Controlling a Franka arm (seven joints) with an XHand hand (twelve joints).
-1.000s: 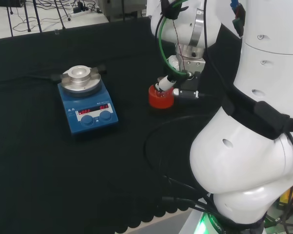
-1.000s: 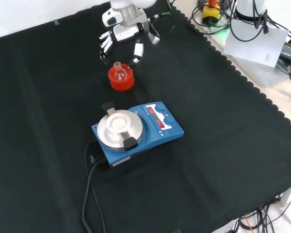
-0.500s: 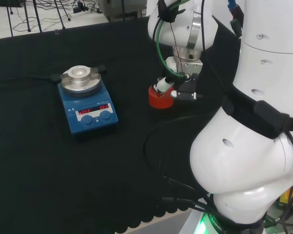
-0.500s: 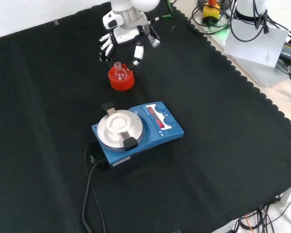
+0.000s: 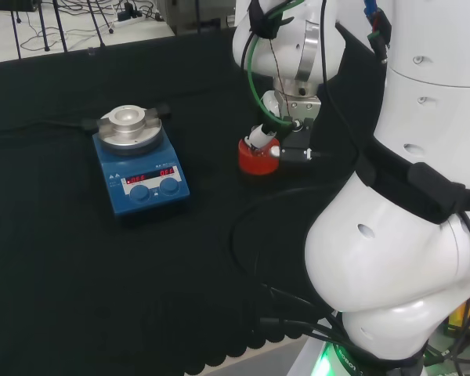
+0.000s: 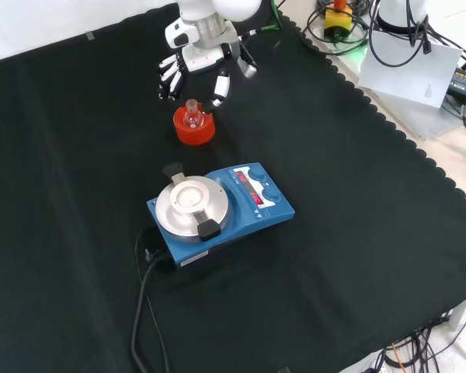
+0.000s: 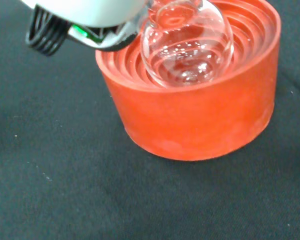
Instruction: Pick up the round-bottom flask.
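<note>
Here one round-bottom flask (image 7: 187, 47) sits in one red stand (image 6: 194, 128).

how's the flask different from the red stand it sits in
The round-bottom flask is clear glass; the red stand is opaque. The flask is a smooth bulb with a narrow neck; the stand is a squat drum with ribbed steps inside. Both are round and rest together on the black cloth.

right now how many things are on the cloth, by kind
round-bottom flask: 1
red ribbed stand: 1
blue hotplate stirrer: 1
total: 3
</note>
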